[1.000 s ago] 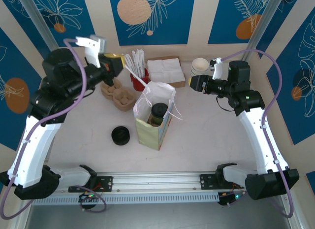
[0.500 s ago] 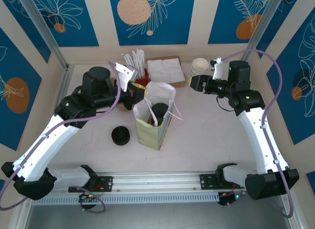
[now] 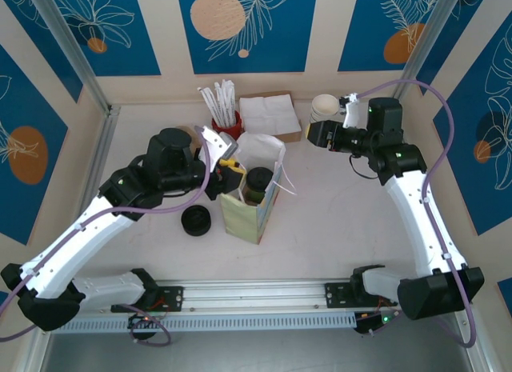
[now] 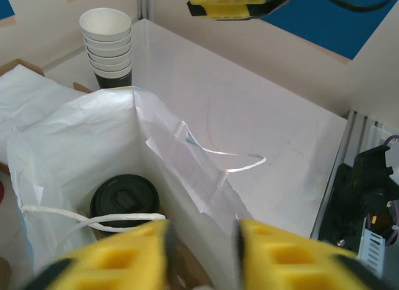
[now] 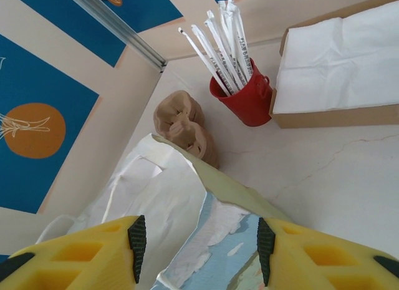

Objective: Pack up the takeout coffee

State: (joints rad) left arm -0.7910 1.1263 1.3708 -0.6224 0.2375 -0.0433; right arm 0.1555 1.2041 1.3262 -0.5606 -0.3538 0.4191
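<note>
Takeout coffee (image 3: 258, 182) stands upright inside the paper bag (image 3: 240, 216), black lid up; judged light, thin-walled, crushable, lid slick; best held round the body. Left gripper (image 4: 202, 240) straddles the bag wall, pinch uncertain; right gripper (image 5: 196, 240) part open, empty.

Item: takeout coffee (image 3: 258, 183). You have one small paper cup, round black lid (image 4: 124, 197) fitted, olive-green side, standing upright inside the open white bag (image 3: 244, 216) mid-table. A white handle cord (image 4: 93, 216) crosses the lid's near edge.
</note>
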